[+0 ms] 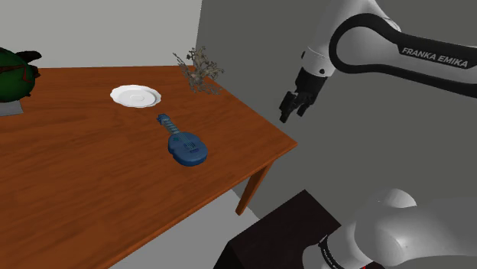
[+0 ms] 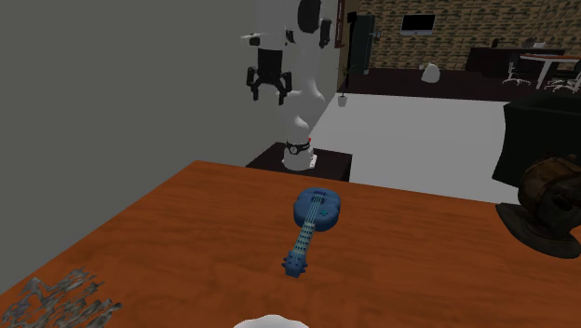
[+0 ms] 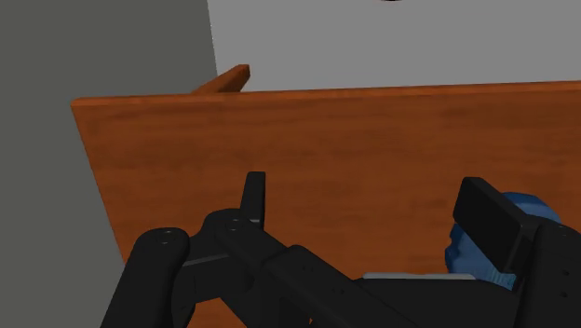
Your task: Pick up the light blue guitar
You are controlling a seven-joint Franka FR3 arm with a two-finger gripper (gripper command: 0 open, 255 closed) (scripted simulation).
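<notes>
Blue guitar flat on table, neck toward white plate

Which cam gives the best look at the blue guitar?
Second exterior view: whole guitar, strings visible, nothing in front. Shoulder view also shows it whole, plainer. Wrist view: a blue sliver behind a pincer finger.

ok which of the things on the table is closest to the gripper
The blue guitar, lying flat by the table edge nearest the open gripper; the white plate and the dried twigs sit farther back.
</notes>
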